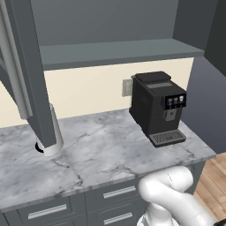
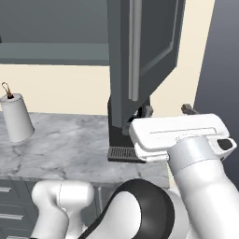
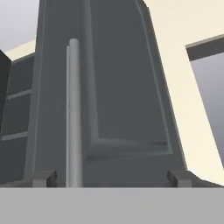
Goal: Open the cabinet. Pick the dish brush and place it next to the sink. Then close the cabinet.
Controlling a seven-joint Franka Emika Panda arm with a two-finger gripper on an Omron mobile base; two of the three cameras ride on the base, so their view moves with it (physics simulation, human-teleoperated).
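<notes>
The cabinet (image 2: 154,42) door stands swung open above the marble table (image 1: 110,150). The tool (image 3: 111,177) faces the door's silver handle (image 3: 74,113), jaws fully spread, holding nothing. The dish brush cannot be made out.

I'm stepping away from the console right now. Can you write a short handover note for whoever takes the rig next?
Gripper: open, holding nothing, fingers facing a cabinet door's front beside its silver handle.
Cabinet: both doors swung open; grey shelf exposed.
Dish brush: I cannot find it in these pictures.
Counter: coffee machine, paper-towel roll.
Done: cabinet opened.
Left: find and pick the brush, set it beside the sink, close the cabinet.
</notes>
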